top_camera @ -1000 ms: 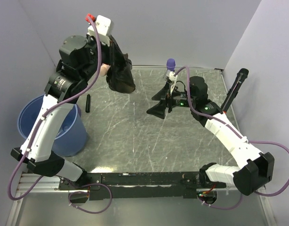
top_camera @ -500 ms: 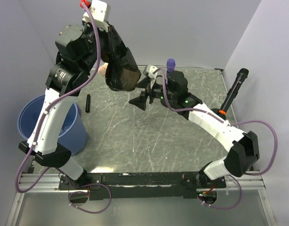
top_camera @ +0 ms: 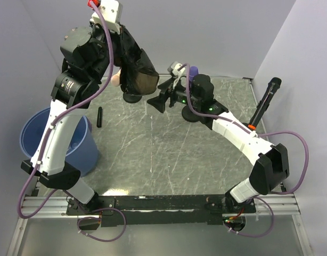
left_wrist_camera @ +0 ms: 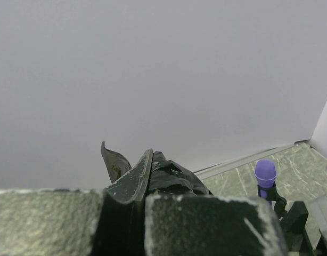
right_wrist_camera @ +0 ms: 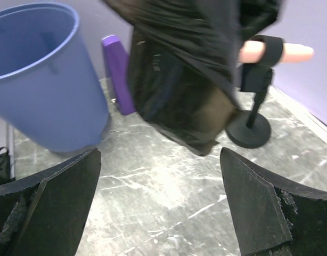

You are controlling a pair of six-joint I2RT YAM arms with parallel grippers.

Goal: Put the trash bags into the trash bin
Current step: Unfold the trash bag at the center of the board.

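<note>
Since a second ago the right arm has swung left across the table [top_camera: 153, 154], and its gripper [top_camera: 161, 97], fingers spread wide, now sits just beside the hanging black trash bag [top_camera: 136, 69]. Left gripper [left_wrist_camera: 146, 173], raised high, is clamped on the bag's top. Blue bin [top_camera: 81, 152] stands at the table's near-left edge, well apart from the bag.

We saw the bag [right_wrist_camera: 174, 96] blurred and cropped above; the left arm [top_camera: 57, 133] hid part of the bin [top_camera: 83, 150].
</note>
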